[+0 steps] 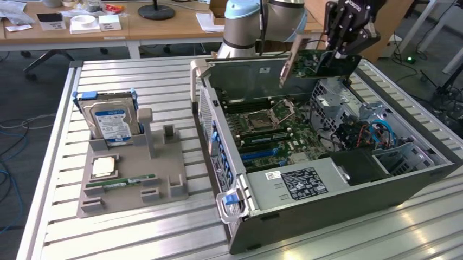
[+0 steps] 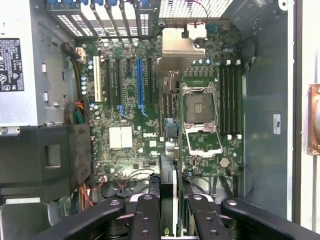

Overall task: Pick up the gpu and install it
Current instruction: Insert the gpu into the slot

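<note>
In the upper right of the exterior frame, the black fingers [image 1: 347, 35] were closed on the thin green-boarded gpu with silver end bracket [image 1: 309, 64], holding it tilted above the open grey computer case [image 1: 318, 208] on the slatted metal counter [image 1: 137, 235].

- The case [image 1: 318, 208] lies on the table [image 1: 145, 81], toward the exterior view's right.
- The motherboard [image 1: 264, 127] sits inside the case.
- The gpu [image 1: 317, 64], clamped in the gripper [image 1: 340, 53], hangs above the case's far end.
- A holder [image 1: 168, 162] lies left of the case.
- On the holder, a hard drive [image 1: 112, 122] stands at the back.
- A CPU [image 1: 103, 166] and a RAM stick [image 1: 119, 181] lie in front of the hard drive.
</note>
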